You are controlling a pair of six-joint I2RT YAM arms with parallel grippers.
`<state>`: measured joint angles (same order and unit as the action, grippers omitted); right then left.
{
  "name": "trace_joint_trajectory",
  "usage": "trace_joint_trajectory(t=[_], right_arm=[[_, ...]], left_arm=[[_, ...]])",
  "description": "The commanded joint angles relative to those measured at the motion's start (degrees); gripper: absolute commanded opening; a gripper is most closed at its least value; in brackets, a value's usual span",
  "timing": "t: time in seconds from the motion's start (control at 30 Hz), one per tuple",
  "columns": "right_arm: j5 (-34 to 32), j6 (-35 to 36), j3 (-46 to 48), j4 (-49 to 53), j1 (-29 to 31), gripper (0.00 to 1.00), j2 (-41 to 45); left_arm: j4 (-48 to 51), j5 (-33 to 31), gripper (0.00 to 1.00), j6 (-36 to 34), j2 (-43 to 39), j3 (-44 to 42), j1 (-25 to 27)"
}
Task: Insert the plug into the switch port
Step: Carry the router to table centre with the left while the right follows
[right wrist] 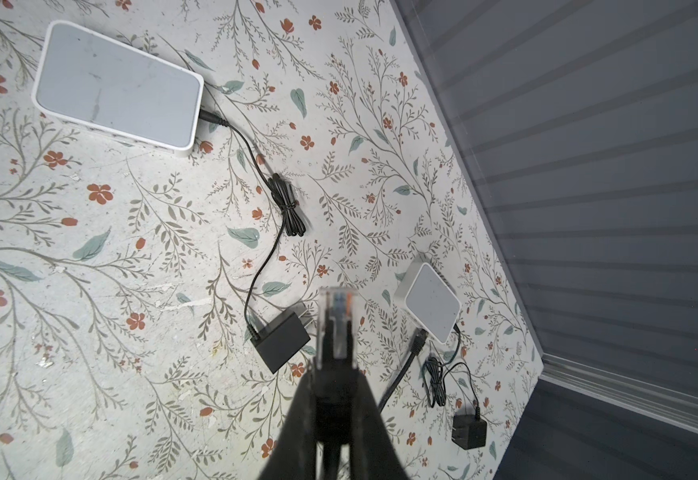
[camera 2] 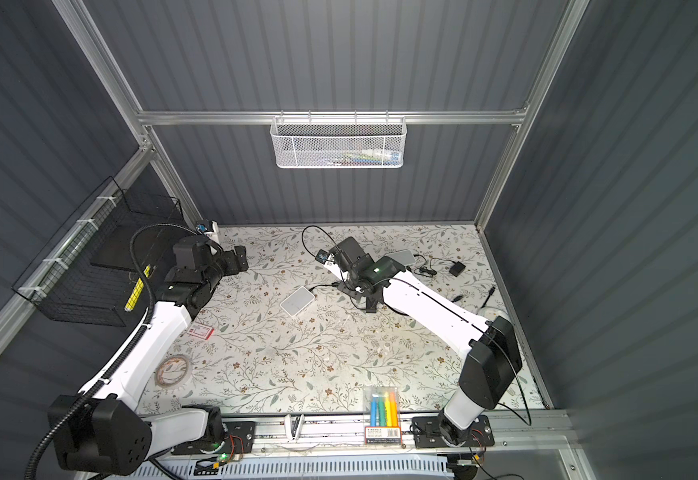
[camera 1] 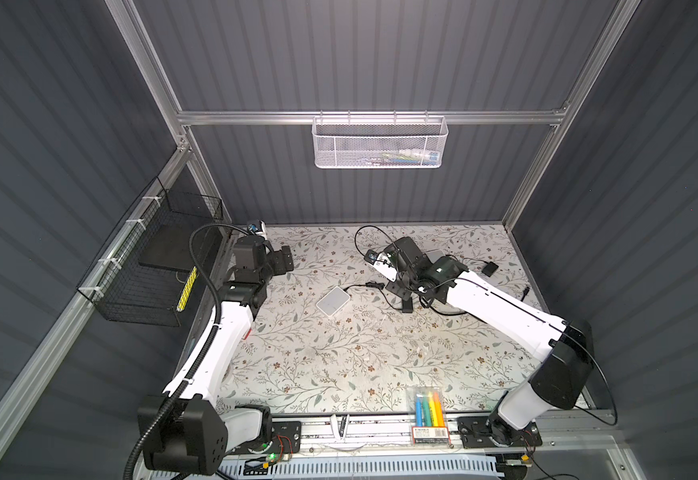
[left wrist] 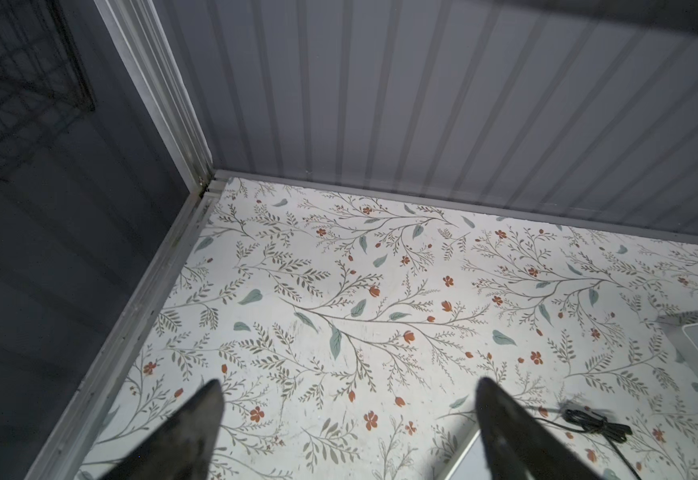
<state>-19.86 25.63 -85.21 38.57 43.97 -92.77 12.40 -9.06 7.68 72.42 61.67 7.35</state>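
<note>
While the marker pack (camera 1: 428, 405) lay at the front edge of the table (camera 1: 339, 365), nearer than the switch (camera 1: 333, 300), the right gripper (right wrist: 334, 368) stood to the right of the switch and apart from it. Its jaws were clamped on the plug (right wrist: 336, 320), whose clear tip stuck out past them above a black power adapter (right wrist: 280, 341). The left gripper (left wrist: 349, 388) hung left of the switch and slightly beyond it, its 2 fingers (left wrist: 197, 432) spread wide around nothing, and farthest beyond the switch lay a smaller white box (right wrist: 428, 301).
</note>
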Motion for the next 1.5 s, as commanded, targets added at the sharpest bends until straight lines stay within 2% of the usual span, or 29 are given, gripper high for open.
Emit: trace_joint_trajectory(t=[0.0,0.13,0.27,0.4,0.5,0.73,1.0,1.1,1.47], right_arm=[[0.24,-1.26,-0.7,0.91,0.25,0.0,-0.67],[2.8,-2.61,1.46,1.21,0.24,0.0,-1.98],[6.15,-4.64,5.01,0.84,0.62,0.0,-2.96],[11.53,-6.63,8.5,-2.09,1.61,0.0,-4.83],[13.78,-7.34,8.25,-3.68,2.24,0.0,-8.02],[18.09,-8.41,3.5,-5.14,3.99,0.0,-16.38],[19.68,-8.05,-3.55,-3.01,5.08,0.0,-23.57],[19.67,-8.3,-5.26,-2.64,5.14,0.0,-25.19],[19.41,-10.86,-10.54,-1.57,5.25,0.0,-30.42]], left_arm=[[8.59,4.57,0.84,-1.86,5.86,5.14,-0.42],[10.5,9.2,0.77,-0.74,12.13,4.97,-0.5],[7.23,18.38,0.68,2.4,16.67,2.54,-0.42],[5.58,23.53,0.52,4.65,20.21,1.13,-0.4],[3.11,25.85,0.47,5.84,21.21,-1.1,-0.16],[0.58,26.71,0.36,6.65,23.02,-3.61,0.83],[-6.28,27.52,0.3,9.93,27.59,-6.01,2.31],[-8.71,30.12,0.29,10.77,29.53,-6.02,2.4],[-12.11,33.22,0.26,12.71,32.65,-5.55,2.74]])
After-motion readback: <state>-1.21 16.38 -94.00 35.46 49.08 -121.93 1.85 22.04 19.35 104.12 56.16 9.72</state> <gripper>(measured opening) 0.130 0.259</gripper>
